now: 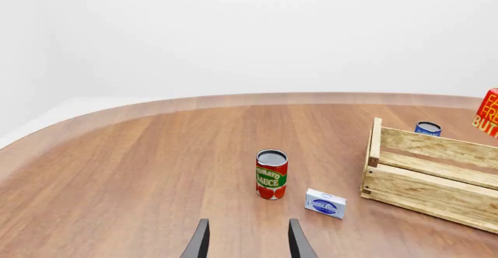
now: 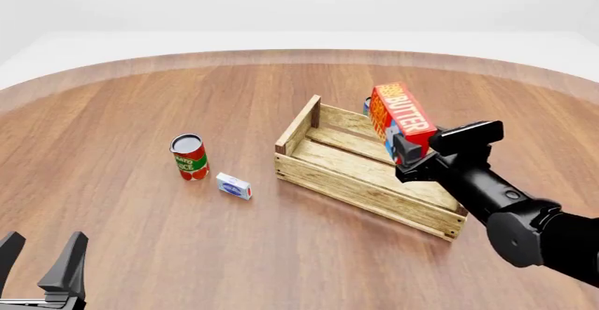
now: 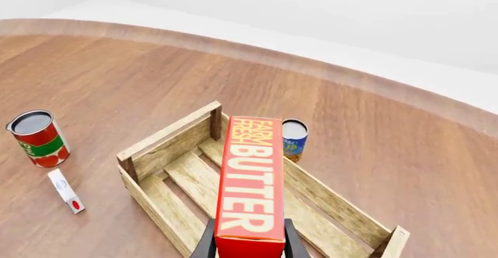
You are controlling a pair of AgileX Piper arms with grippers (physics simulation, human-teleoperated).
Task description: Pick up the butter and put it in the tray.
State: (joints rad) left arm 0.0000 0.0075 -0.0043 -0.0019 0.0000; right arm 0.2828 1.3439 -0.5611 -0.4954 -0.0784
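Note:
The butter (image 2: 400, 116) is a red carton lettered "BUTTER", held up in the air over the right half of the tray (image 2: 318, 170), a light wooden slatted crate. My right gripper (image 2: 408, 154) is shut on the carton's near end. In the right wrist view the butter (image 3: 251, 179) stands out from the fingers, above the tray's slats (image 3: 181, 182). My left gripper (image 2: 39, 255) sits open near the front left corner of the table, with nothing between its fingers (image 1: 198, 241). In the left wrist view, the tray (image 1: 424, 176) appears along with a corner of the butter (image 1: 487, 113).
A red tomato sauce can (image 2: 189, 156) stands left of the tray, and a small white-and-blue box (image 2: 234, 186) lies by it. A blue can (image 3: 293, 139) stands just behind the tray's far wall. The rectangular wooden table (image 2: 140, 99) stretches wide around them.

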